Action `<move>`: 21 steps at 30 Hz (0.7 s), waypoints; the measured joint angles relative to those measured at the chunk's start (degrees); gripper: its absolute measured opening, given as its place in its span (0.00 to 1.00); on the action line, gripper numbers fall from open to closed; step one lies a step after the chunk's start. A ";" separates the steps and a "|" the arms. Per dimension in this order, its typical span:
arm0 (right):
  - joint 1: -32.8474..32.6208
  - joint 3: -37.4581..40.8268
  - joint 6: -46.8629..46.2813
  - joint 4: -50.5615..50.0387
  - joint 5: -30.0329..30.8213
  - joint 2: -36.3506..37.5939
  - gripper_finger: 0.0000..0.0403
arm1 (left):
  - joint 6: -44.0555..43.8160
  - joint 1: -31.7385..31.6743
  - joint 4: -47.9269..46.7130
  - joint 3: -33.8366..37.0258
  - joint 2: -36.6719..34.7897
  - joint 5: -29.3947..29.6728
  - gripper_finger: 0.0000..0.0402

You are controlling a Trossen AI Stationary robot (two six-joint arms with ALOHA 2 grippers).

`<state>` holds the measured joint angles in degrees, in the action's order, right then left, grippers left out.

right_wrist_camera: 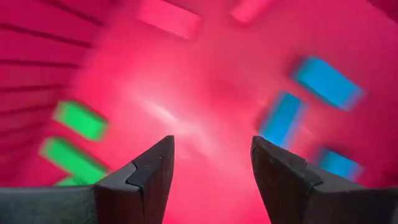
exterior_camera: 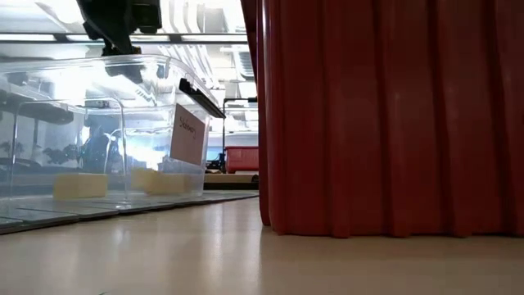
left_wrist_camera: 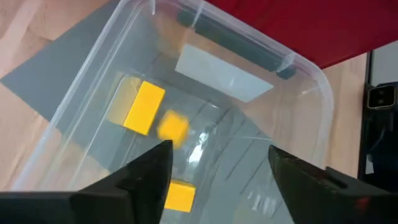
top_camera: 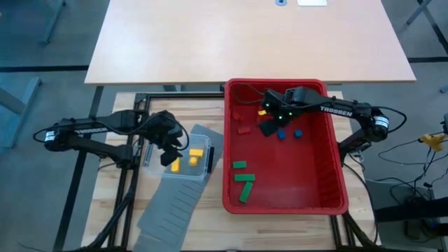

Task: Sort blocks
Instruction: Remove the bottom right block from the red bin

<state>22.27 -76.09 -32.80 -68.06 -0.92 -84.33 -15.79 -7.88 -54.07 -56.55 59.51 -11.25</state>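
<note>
Sorting blocks, mid-run: both grippers open and empty.

"TROSSEN" reads on the right arm (top_camera: 334, 108); the label (exterior_camera: 189, 135) on the tub (top_camera: 198, 172) is handwritten, not legible. Tub, lower left of centre in the high view, holds yellow blocks (left_wrist_camera: 144, 107); left gripper (left_wrist_camera: 217, 163) hangs over it, jaws apart. Red bin (top_camera: 332, 189), centre-right, holds red blocks (right_wrist_camera: 169, 18), blue blocks (right_wrist_camera: 328, 81) and green blocks (top_camera: 243, 183); right gripper (right_wrist_camera: 212, 160) is over them, jaws apart.
</note>
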 joint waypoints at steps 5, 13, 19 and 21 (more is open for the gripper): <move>2.76 3.04 -0.02 -1.90 1.09 -0.20 0.46 | -0.84 0.02 0.16 0.00 1.36 0.18 0.64; 6.90 13.35 -0.59 -3.68 1.08 -0.20 0.46 | -3.96 0.00 0.18 0.00 1.42 0.20 0.61; 9.10 20.74 -0.61 -3.89 1.09 -0.20 0.46 | -4.72 0.00 0.19 0.00 1.37 0.20 0.56; 9.70 22.48 -0.61 -3.74 1.28 -0.20 0.46 | -4.72 0.00 0.25 0.00 1.37 0.20 0.54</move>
<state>31.97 -53.61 -33.41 -71.80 0.36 -84.53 -20.51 -7.88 -53.82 -56.55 60.88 -11.05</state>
